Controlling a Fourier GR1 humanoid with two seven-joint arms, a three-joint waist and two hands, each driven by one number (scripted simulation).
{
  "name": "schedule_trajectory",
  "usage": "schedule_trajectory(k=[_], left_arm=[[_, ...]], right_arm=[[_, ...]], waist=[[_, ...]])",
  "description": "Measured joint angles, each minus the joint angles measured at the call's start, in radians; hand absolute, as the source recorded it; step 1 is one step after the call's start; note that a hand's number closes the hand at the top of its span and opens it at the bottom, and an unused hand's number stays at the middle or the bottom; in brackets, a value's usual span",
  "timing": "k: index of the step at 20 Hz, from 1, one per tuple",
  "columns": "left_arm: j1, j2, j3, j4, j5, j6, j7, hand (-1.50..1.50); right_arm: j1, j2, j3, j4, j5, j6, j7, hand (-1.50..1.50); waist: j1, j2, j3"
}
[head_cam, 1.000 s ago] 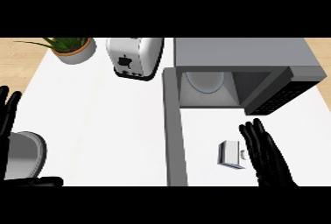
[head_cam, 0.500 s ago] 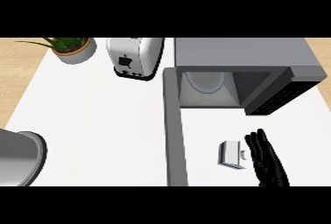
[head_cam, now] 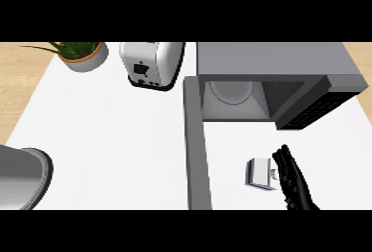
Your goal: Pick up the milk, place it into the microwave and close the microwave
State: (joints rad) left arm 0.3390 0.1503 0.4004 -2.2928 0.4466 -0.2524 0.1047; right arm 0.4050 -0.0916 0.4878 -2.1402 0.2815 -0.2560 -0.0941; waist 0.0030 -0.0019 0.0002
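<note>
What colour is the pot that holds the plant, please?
Pale grey, seen in the head view: the pot at the counter's far left corner.

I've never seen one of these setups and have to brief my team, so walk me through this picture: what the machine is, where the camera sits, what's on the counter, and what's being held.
The camera sits at a humanoid robot's head, looking steeply down at a white kitchen counter. The black shape at the lower right is the right robot hand, fingers straight, lying alongside the small milk carton and close against its right side. Nothing is gripped yet; whether the fingers actually touch the carton can't be told. The left robot hand does not show.

Beyond the carton stands the microwave, its door swung open toward the camera, with a pale turntable plate inside. Further left are a toaster and a potted plant. The grey rounded form at the lower left edge can't be identified for certain.
</note>
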Motion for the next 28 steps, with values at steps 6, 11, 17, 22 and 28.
schedule_trajectory(k=[6, 11, 17, 22, 28], left_arm=[[0.036, -0.017, 0.035, -0.030, 0.040, -0.039, 0.019, -1.50], [0.048, -0.018, 0.075, -0.027, 0.065, -0.070, 0.027, -1.50], [0.046, -0.034, 0.110, -0.017, 0.092, -0.099, 0.034, -1.50], [0.044, -0.037, 0.147, -0.017, 0.120, -0.128, 0.046, -1.50], [0.057, -0.080, 0.160, -0.025, 0.117, -0.161, 0.056, -1.50]], right_arm=[[-0.031, 0.012, -0.099, 0.177, -0.080, -0.014, -0.107, -1.50], [-0.035, 0.004, -0.194, 0.317, -0.156, -0.004, -0.229, -1.50], [-0.078, -0.008, -0.296, 0.481, -0.221, 0.027, -0.333, -1.50], [-0.131, -0.007, -0.356, 0.650, -0.255, 0.064, -0.441, -1.50], [-0.163, -0.020, -0.403, 0.789, -0.278, 0.122, -0.540, -1.50]], waist=[[0.002, 0.001, 0.000], [0.001, 0.001, 0.000], [0.002, 0.001, 0.000], [0.002, 0.001, 0.000], [0.002, 0.001, 0.000]])
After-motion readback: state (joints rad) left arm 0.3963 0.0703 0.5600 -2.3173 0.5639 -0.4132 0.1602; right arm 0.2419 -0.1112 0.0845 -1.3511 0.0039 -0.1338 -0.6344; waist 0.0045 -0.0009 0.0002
